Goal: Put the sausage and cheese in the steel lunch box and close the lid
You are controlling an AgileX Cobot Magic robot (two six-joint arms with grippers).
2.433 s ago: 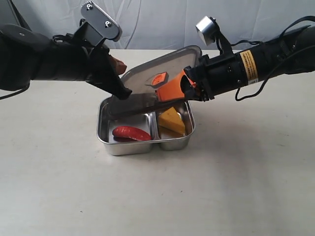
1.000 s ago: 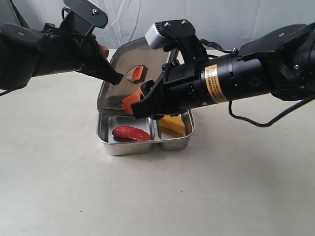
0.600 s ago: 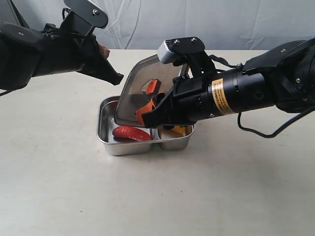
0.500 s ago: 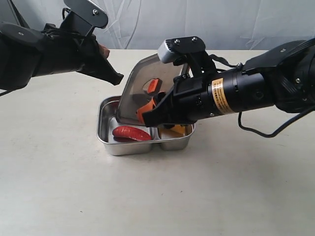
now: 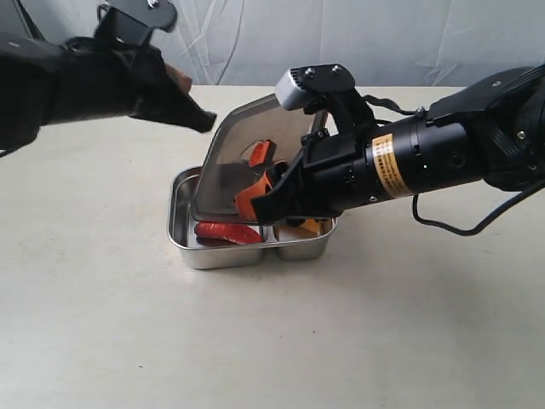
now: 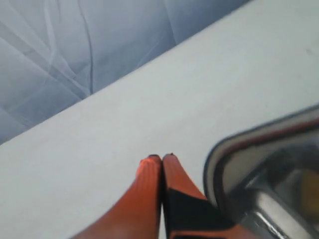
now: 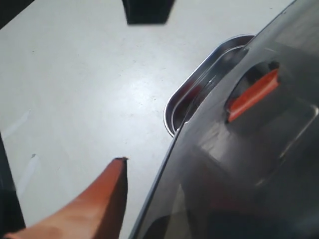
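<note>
The steel lunch box (image 5: 182, 242) sits mid-table with the red sausage (image 5: 223, 232) in its left compartment. A sliver of the yellow cheese (image 5: 312, 227) shows in the right one. My right gripper (image 5: 255, 199) is shut on the smoky lid (image 5: 252, 150), which hangs tilted over the box with its low edge near the sausage. In the right wrist view the lid (image 7: 239, 164) fills the frame beside one orange finger (image 7: 102, 196), above the box rim (image 7: 198, 90). My left gripper (image 5: 201, 122) is shut and empty, up and left of the lid; its fingertips (image 6: 152, 167) touch each other.
A pale backdrop cloth (image 5: 358, 38) hangs behind the beige table (image 5: 272, 341). The two black arms reach in from either side over the box. A corner of the lid (image 6: 279, 164) shows in the left wrist view.
The left gripper drew back up and left. The right gripper kept hold of the lid, swung across and tipped it more upright over the box.
</note>
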